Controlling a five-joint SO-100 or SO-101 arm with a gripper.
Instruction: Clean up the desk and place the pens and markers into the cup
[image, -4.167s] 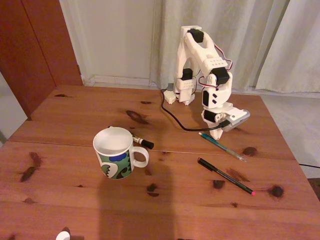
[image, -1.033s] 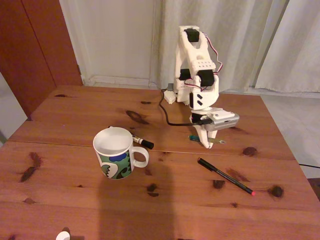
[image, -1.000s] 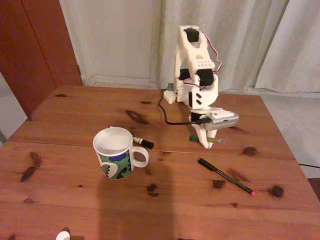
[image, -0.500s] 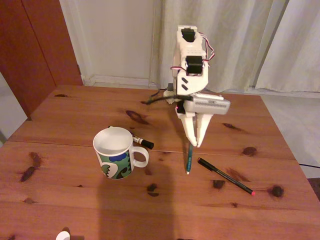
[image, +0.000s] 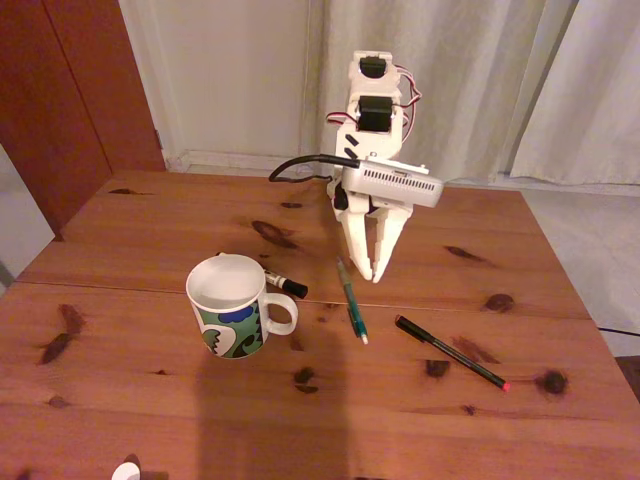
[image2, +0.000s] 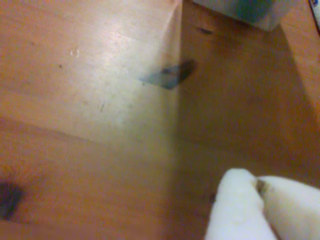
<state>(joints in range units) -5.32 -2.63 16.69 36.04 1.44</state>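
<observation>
I see the gripper (image: 373, 272) raised over the desk (image: 150, 230), fingertips pinched together and holding nothing. The teal pen (image: 351, 300) lies just below-left of the tips, between cup (image: 232, 305) and black pen (image: 450, 352). The marker (image: 284, 284) lies behind the cup.
</observation>
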